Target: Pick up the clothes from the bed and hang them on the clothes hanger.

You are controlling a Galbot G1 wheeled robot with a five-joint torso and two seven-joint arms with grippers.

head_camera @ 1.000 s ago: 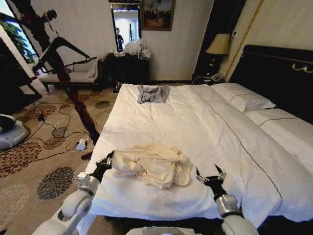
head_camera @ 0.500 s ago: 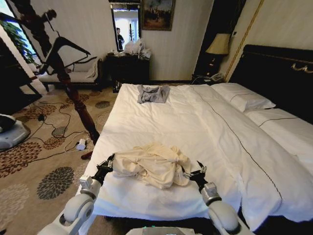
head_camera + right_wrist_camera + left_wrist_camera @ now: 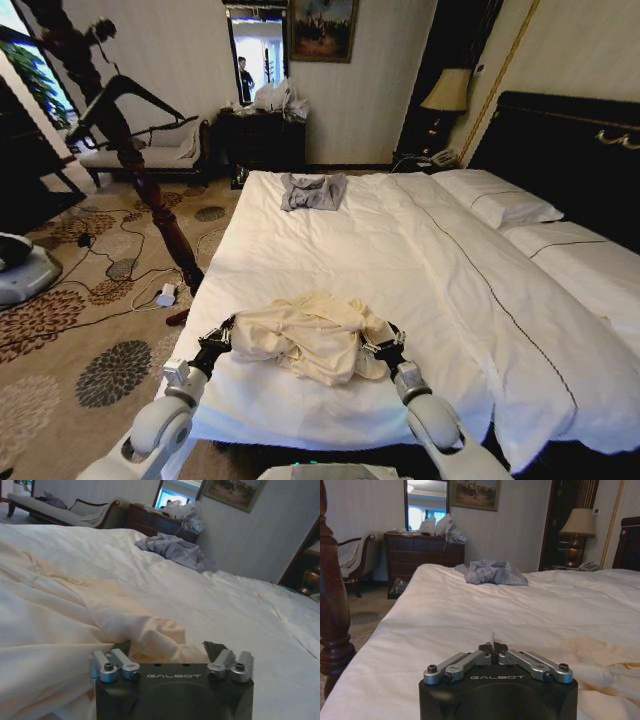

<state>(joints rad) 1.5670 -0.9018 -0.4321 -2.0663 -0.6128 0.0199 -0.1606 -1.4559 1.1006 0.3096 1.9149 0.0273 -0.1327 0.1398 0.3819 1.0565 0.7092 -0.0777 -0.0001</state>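
Clothes (image 3: 310, 335), a crumpled cream shirt, lie bunched in the lower centre of the head view, on the near end of the bed (image 3: 420, 250) and close to its foot edge. At the lower left of that frame the left gripper (image 3: 216, 338) reaches in from the bedside and meets the shirt's left edge; in the left wrist view its own gripper (image 3: 493, 647) has the jaws drawn together with only a sliver of pale cloth standing up between the tips, and the cream fabric lies off at the lower right of that picture. At the lower centre-right of the head view the right gripper (image 3: 384, 347) presses against the shirt's right side. The right wrist view shows this gripper (image 3: 171, 652) with its jaws spread apart and a fold of the shirt (image 3: 75, 615) lying between them.

Farther up the mattress, in the upper centre of the head view, a small grey garment (image 3: 312, 190) rests on the white sheet, well apart from the shirt. White pillows (image 3: 495, 197) sit at the upper right before the black headboard (image 3: 570, 150). A dark wooden coat stand (image 3: 140, 175) rises along the left of the frame, over patterned carpet (image 3: 70, 320).
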